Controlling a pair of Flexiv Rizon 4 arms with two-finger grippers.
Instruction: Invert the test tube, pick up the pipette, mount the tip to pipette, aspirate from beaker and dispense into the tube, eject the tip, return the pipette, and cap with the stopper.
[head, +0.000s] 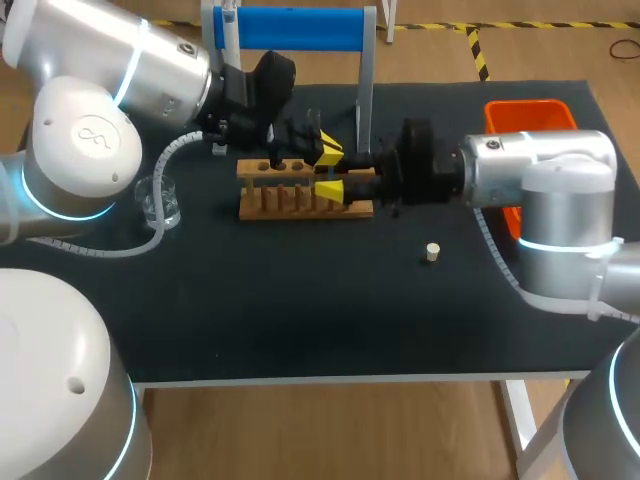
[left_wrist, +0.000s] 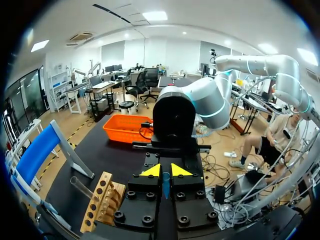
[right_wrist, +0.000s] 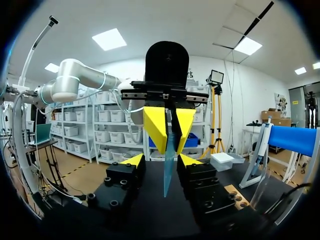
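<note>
My two grippers meet tip to tip over the right end of the wooden rack (head: 300, 205). The left gripper (head: 328, 152) (left_wrist: 165, 171) is shut on a slim, pale-blue, see-through tapered piece (right_wrist: 168, 160) that looks like a pipette tip. The piece runs between the fingers of my right gripper (head: 330, 190) (right_wrist: 161, 161), which stand open a little apart from it on both sides. A clear test tube (left_wrist: 79, 186) (right_wrist: 260, 190) sticks out of the rack. The glass beaker (head: 160, 200) stands to the left. The small stopper (head: 432, 252) lies on the mat at right.
The blue-barred stand (head: 300, 28) is at the back, right behind the rack and close to both grippers. An orange bin (head: 530, 112) sits at the back right, behind my right arm. The black mat (head: 300, 310) lies bare in front of the rack.
</note>
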